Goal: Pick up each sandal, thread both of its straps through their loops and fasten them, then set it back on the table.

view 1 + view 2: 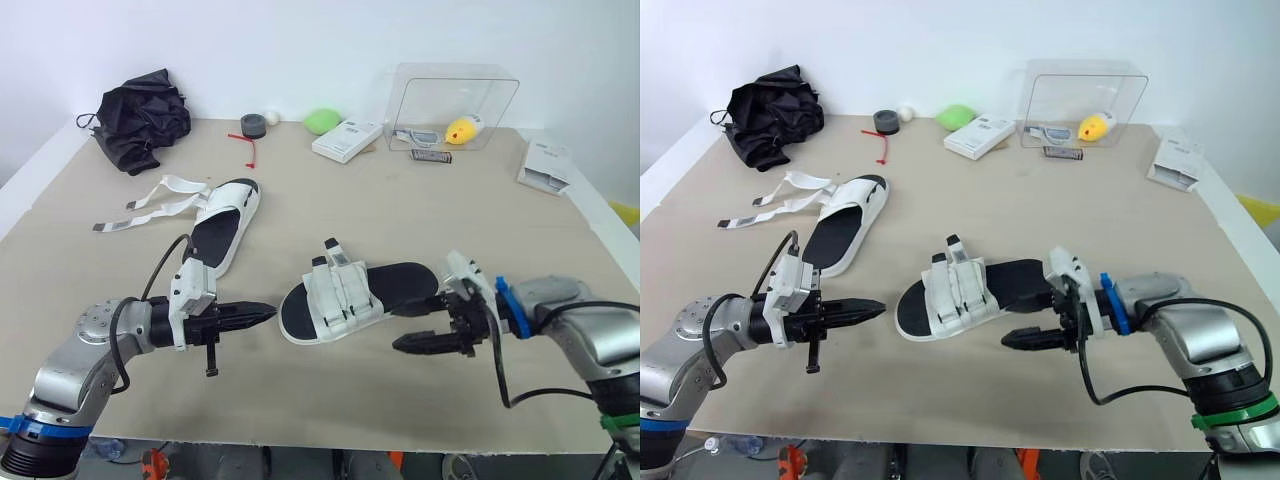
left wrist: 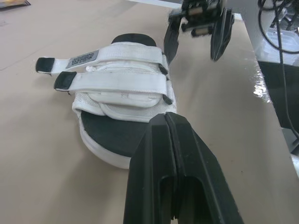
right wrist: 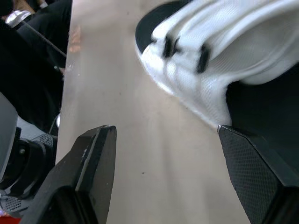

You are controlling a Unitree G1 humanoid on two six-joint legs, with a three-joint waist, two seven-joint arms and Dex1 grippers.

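Observation:
One white sandal with a black footbed [image 1: 350, 295] lies mid-table, both straps [image 2: 117, 70] laid across its upper. The second sandal [image 1: 228, 222] lies further back on the left, its long white straps [image 1: 150, 205] spread loose on the table. My left gripper [image 1: 268, 314] is shut on nothing and points at the near sandal's toe end, a short gap away. My right gripper [image 1: 415, 328] is open beside that sandal's heel end. One of its fingers [image 3: 96, 158] hangs over bare table, the other [image 3: 252, 172] by the footbed, and it holds nothing.
Along the back edge sit a black cloth bundle [image 1: 145, 125], a tape roll [image 1: 253, 125], a green object [image 1: 322, 121], a white box [image 1: 347, 140] and a clear container [image 1: 455, 90] with a yellow toy [image 1: 462, 130]. A small open white box lies far right. The table's front edge is near both arms.

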